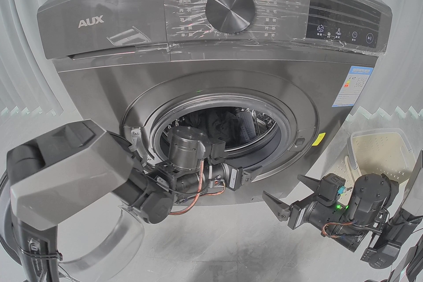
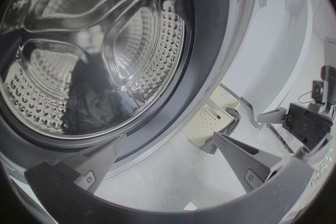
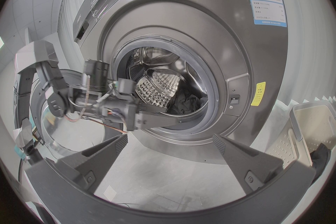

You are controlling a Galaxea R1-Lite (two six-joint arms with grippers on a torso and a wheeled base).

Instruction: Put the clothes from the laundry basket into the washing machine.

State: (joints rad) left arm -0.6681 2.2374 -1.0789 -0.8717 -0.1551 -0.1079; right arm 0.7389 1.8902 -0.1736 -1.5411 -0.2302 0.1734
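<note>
Our left hand [image 2: 168, 139] hangs spread and empty at the mouth of the grey steel washing machine [image 1: 211, 76] — dark clothes [image 2: 94, 109] lie inside. Our right hand [image 1: 286, 192], also spread, sits beside the cream plastic laundry basket [image 1: 383, 150] at four o'clock from that mouth; its dark garment [image 3: 320, 160], seemingly draped over the edge, could snag when lifted.

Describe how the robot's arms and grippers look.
Left arm: a faceted grey shell, black joints, a black cylinder at the wrist and a copper-coloured cable. Right arm: black and rounded, with a small green light and a thin reddish cable. The left gripper and right gripper share dark grey wedge fingers with ribbed tips.
</note>
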